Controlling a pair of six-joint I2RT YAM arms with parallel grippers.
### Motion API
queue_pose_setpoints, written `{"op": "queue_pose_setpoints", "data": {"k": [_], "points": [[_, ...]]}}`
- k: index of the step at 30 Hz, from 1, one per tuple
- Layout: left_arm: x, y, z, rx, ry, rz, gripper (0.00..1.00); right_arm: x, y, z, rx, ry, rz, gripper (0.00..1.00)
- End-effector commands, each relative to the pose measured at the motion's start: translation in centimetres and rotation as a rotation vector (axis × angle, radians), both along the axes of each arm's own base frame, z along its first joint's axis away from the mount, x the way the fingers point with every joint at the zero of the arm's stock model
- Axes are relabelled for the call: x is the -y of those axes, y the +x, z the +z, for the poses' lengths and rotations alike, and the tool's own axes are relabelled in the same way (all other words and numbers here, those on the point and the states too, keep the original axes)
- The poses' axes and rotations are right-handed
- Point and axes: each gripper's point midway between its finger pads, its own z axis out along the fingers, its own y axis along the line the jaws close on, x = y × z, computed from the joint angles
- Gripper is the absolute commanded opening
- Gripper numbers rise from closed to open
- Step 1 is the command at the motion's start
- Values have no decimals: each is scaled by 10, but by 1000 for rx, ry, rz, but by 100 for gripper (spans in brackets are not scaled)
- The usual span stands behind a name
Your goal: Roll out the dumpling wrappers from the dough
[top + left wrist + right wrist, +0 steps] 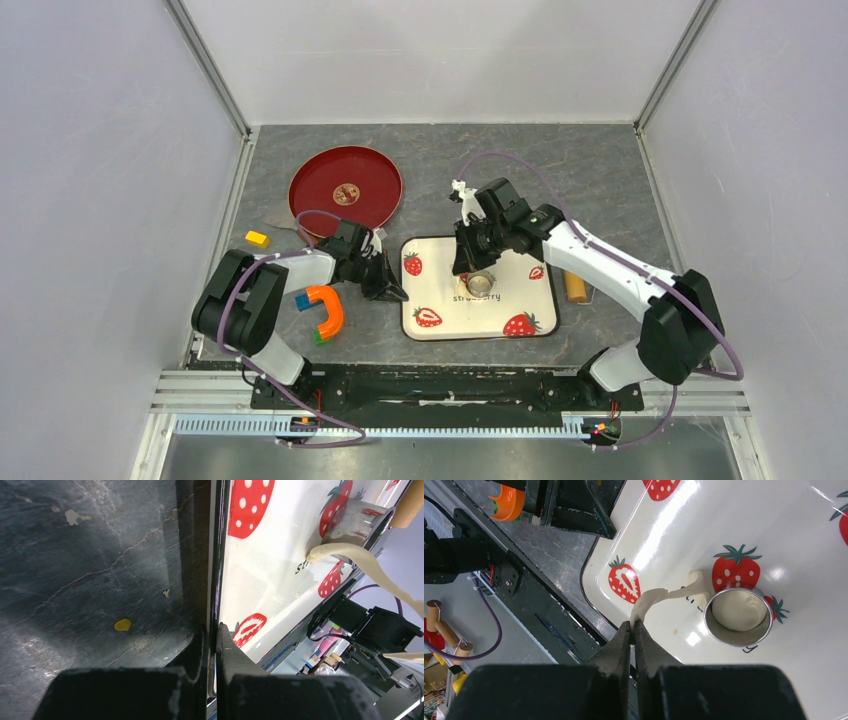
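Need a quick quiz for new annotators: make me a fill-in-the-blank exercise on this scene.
1. The wrapper lies ____ the ring.
2. The right hand pinches a dough strip, while the left hand grips the tray, which is printed with ____.
3. The plate is ____.
4. The roller lies on the tray's ____ side.
Missing words: inside; strawberries; red; right.

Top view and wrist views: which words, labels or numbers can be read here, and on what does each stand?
"stra...rry" on the white tray, its middle letters hidden by the metal ring; probably "strawberry".
Gold emblem on the red plate: too small to read.
Nothing else readable.
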Motion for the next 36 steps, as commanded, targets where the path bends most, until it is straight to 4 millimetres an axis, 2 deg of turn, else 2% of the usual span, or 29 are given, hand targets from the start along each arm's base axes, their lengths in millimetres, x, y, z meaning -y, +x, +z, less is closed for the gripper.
{"op": "queue_pose_setpoints", "data": {"k": [1,9,17,27,36], "points": [[-35,-15,-43,-46,217,11,2,6,-8,20,42,33,-16,6],[-35,-15,-44,-47,219,8,2,24,-18,28,73,8,-41,5],[-36,-15,-44,-45,219,6,2,49,-20,34,110,-65,-79,4],[-36,-16,-45,-48,221,3,2,87,-8,51,154,-112,-165,4],[-36,-17,-48,-56,223,2,2,122,11,69,190,-132,-259,5]]}}
